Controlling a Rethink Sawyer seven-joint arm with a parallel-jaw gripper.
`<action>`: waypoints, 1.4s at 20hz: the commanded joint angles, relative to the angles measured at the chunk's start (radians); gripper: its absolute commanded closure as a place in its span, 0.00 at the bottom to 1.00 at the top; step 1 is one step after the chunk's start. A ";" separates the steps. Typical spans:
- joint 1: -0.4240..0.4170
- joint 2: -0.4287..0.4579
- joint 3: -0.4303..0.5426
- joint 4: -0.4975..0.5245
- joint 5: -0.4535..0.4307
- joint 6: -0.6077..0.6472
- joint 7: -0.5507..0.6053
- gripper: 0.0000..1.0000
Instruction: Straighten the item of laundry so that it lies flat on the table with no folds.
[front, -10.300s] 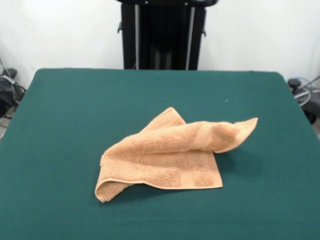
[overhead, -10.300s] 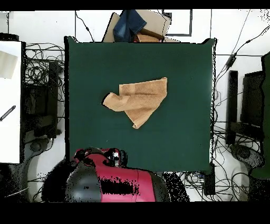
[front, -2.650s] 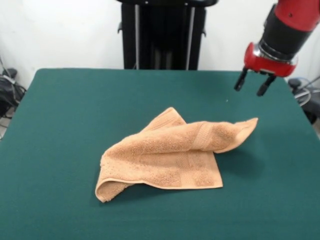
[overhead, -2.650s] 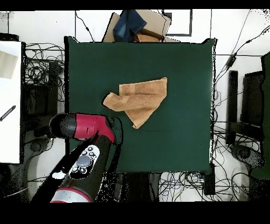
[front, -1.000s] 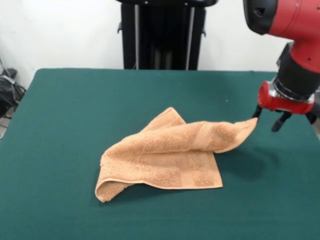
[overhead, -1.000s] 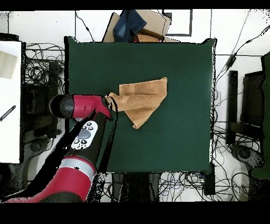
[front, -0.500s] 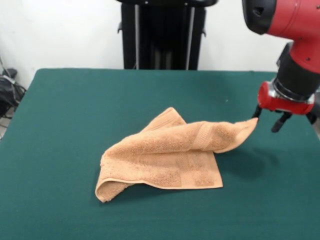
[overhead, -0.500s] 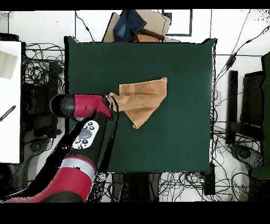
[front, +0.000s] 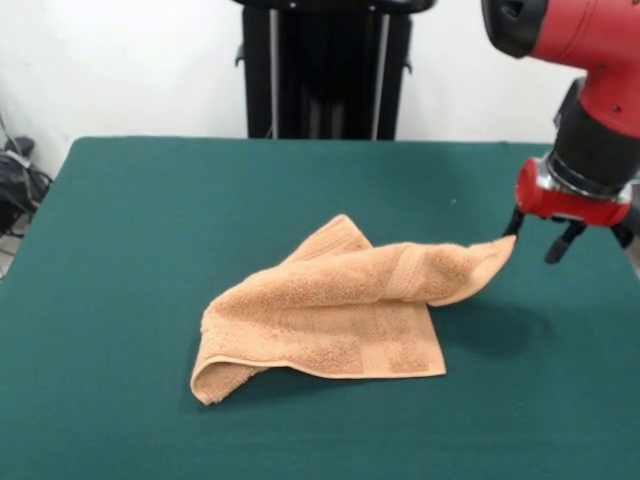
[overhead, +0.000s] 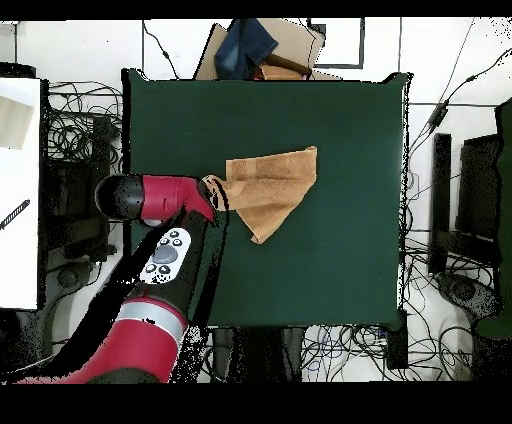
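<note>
1. The small peach-orange terry-cloth towel lies crumpled near the middle of the table. Its near edge rests flat, and a woven band stripe crosses the cloth close to the near right corner.
2. At the near left end, the hem curls under into a rounded loop. Over the flat layer, a thick fold runs from left to right and ends in a pointed corner that stands raised off the surface.
3. Behind the fold, another corner pokes up toward the far side.
4. My black two-fingered claw hangs from its red wrist at that raised right corner. One finger is just at the corner's tip and the other stands apart beyond it, so the claw is spread and holds nothing.
5. The large rectangular table with a dark green felt-like top reaches far past the cloth on every side.
6. Beyond the far edge stand a black upright frame and a white wall. Overhead, tangled cables ring the table.
</note>
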 joint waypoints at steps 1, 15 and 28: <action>-0.026 -0.032 0.030 -0.002 0.027 0.149 0.239 0.00; -0.044 0.024 0.051 -0.043 0.022 0.105 0.235 0.00; -0.045 0.038 0.042 -0.047 0.010 0.095 0.225 0.00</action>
